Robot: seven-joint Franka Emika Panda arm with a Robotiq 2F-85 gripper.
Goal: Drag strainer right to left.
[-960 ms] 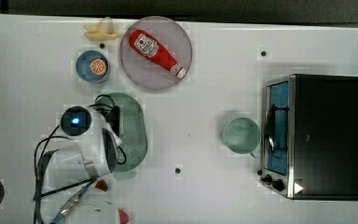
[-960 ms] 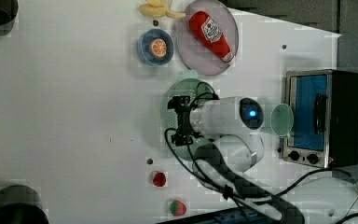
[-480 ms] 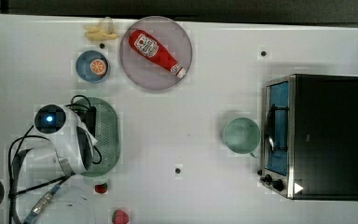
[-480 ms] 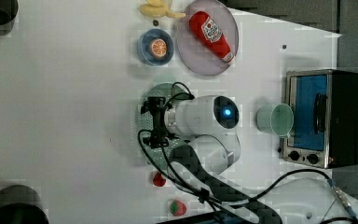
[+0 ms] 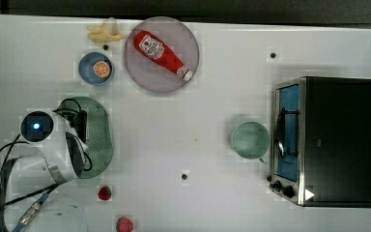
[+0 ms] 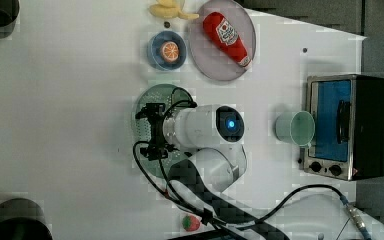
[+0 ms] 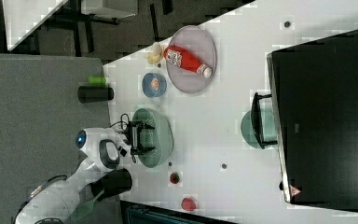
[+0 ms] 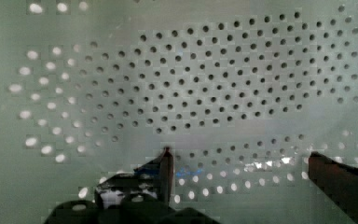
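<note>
Reaching down into the strainer (image 5: 99,137), the fingers (image 8: 237,161) are spread apart, with the holey green wall between them. One finger shows as a dark tip and the other as a dark block, and both sit low inside the bowl of the strainer. The strainer lies flat on the white table (image 5: 198,145), under the fingers, near the top view's left edge. Well away from the fingers, toward the top view's right, stands a green cup (image 5: 249,140) just beside a black toaster oven (image 5: 326,140). Near the fingers is a small blue bowl (image 5: 95,68) with an orange slice in it. Next to that is a big round plate (image 5: 162,55) with a red ketchup bottle (image 5: 160,53) lying on it.
</note>
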